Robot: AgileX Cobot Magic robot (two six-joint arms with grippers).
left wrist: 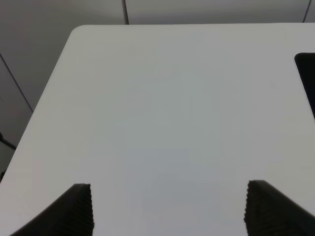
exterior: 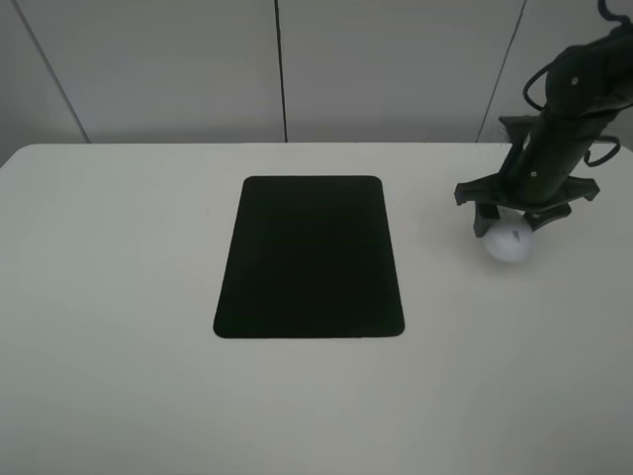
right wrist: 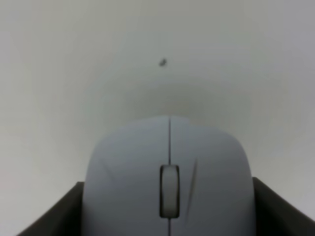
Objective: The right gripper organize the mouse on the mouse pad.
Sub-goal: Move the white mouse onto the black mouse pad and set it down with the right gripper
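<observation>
The white mouse (exterior: 511, 243) with a grey scroll wheel (right wrist: 169, 191) is held just above the white table to the right of the black mouse pad (exterior: 310, 257), well apart from it. My right gripper (exterior: 508, 228) reaches down over the mouse. In the right wrist view its dark fingers (right wrist: 56, 216) press against both sides of the mouse (right wrist: 167, 162). My left gripper (left wrist: 167, 211) is open and empty over bare table, and it is outside the exterior view. A corner of the pad (left wrist: 307, 81) shows in the left wrist view.
The white table (exterior: 119, 297) ends at a rounded far left corner (left wrist: 78, 32). Grey wall panels (exterior: 297, 69) stand behind it. A small dark speck (right wrist: 162, 62) lies on the table ahead of the mouse.
</observation>
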